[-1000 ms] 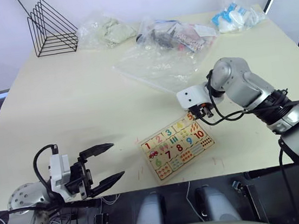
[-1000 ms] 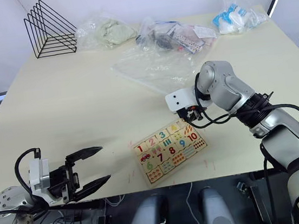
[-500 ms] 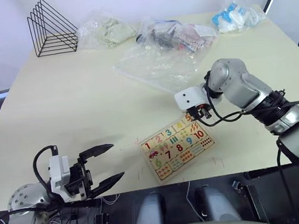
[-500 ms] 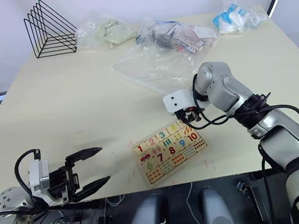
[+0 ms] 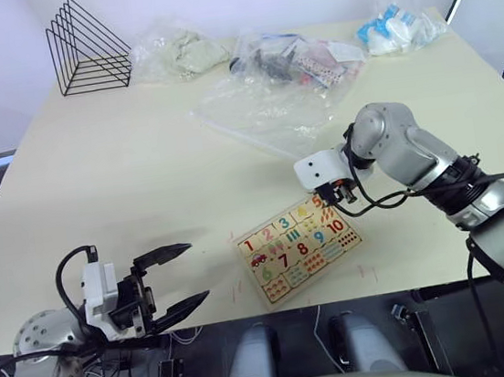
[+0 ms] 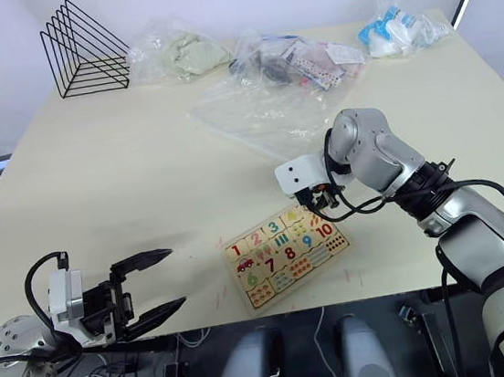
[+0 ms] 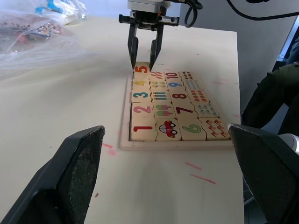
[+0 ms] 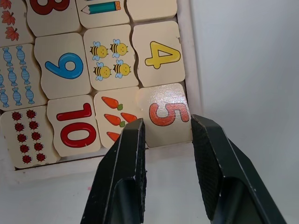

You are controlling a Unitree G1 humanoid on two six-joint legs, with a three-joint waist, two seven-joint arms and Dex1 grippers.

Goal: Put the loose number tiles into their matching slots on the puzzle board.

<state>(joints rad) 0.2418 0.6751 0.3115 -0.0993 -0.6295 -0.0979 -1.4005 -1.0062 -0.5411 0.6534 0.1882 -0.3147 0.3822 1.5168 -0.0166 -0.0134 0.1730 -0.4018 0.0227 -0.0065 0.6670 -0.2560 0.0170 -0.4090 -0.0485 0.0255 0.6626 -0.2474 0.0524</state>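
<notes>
Your right gripper stands over the far corner of the puzzle board, fingers closed on the number 5 tile, which is held at its corner slot, not yet fully seated. Your left gripper waits wide open near the table's front edge, well apart.

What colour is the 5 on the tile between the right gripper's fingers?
Red-orange, on a pale wooden tile. The right wrist view shows it best, between the right gripper's closed fingers.
</notes>
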